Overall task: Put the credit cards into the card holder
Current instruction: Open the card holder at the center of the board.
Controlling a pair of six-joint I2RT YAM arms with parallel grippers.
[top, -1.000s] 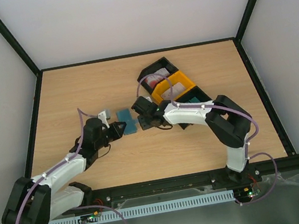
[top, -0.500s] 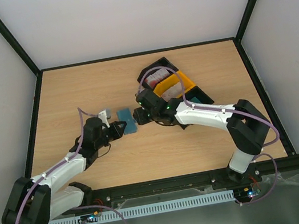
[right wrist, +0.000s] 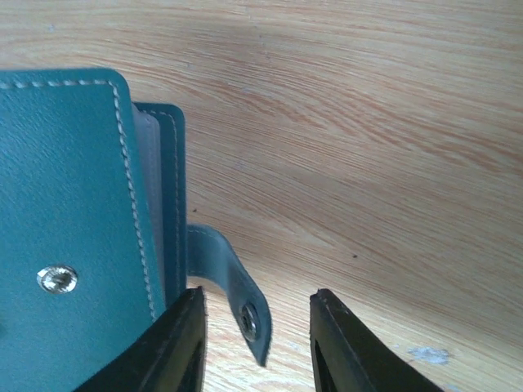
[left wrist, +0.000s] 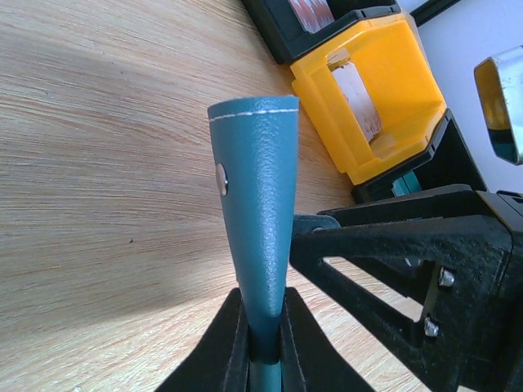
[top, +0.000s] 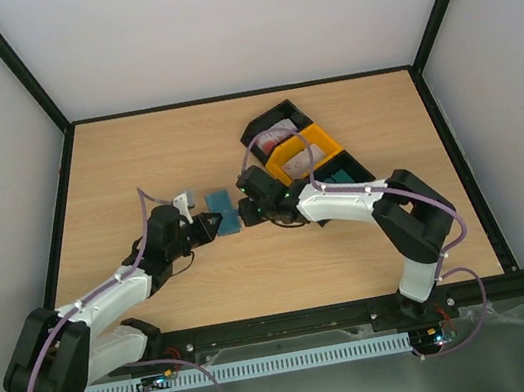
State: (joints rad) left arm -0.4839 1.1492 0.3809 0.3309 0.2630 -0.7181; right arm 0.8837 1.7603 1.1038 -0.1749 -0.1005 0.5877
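Observation:
The card holder (top: 223, 213) is a teal wallet held above the table. My left gripper (top: 208, 226) is shut on its left edge; in the left wrist view the wallet (left wrist: 255, 204) rises between my shut fingers (left wrist: 263, 343). My right gripper (top: 247, 209) is open just right of the wallet. In the right wrist view the wallet's cover (right wrist: 73, 229) fills the left, and its clasp strap (right wrist: 233, 294) hangs between the open fingers of my right gripper (right wrist: 257, 343). Red-and-white credit cards (top: 275, 136) lie in the far black bin, a pale card (left wrist: 357, 98) in the yellow bin, and teal cards (top: 339, 174) in the near black bin.
Three bins stand in a row right of the wallet: a black bin (top: 280, 115), a yellow bin (top: 321, 153) and another black bin (top: 359, 179). The right arm (top: 345, 204) lies beside them. Black frame rails (top: 62, 211) edge the table.
My right gripper moved away toward the bins and came back beside the wallet's right edge, the arm's elbow shifting. My left gripper and the wallet have stayed still.

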